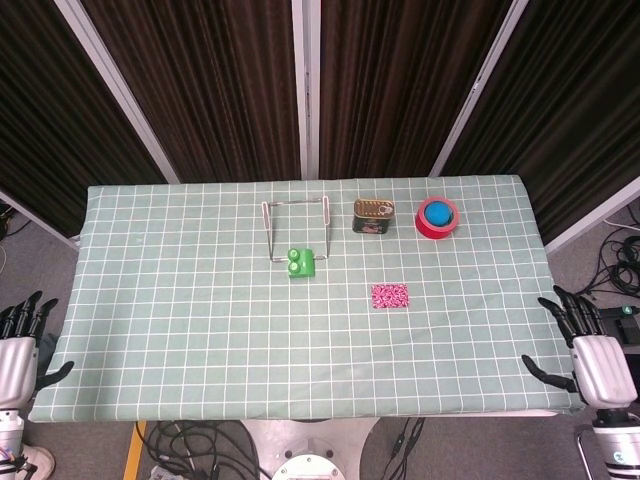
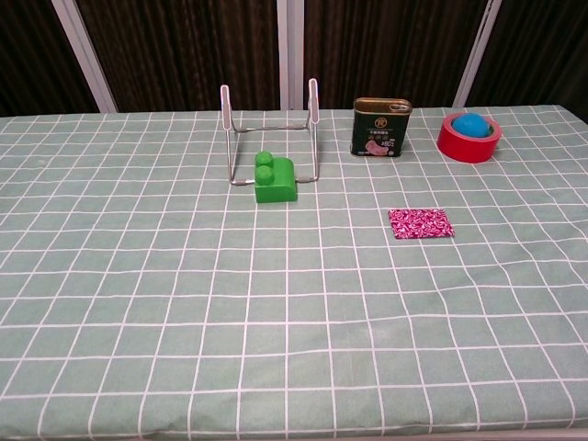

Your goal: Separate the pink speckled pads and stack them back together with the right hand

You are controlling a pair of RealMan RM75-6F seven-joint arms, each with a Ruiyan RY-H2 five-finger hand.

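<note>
The pink speckled pads [image 1: 390,296] [image 2: 420,222] lie flat on the green checked cloth as one small rectangle, right of centre; I cannot tell the layers apart. My right hand [image 1: 590,356] hangs open off the table's front right corner, fingers spread, far from the pads. Off the front left corner my left hand [image 1: 18,347] is open too. The chest view shows neither hand.
A green toy brick [image 1: 301,263] [image 2: 275,180] stands at the foot of a wire rack [image 1: 296,226] [image 2: 269,132]. A dark tin [image 1: 373,215] [image 2: 380,128] and a red tape roll holding a blue ball [image 1: 437,217] [image 2: 469,135] sit at the back right.
</note>
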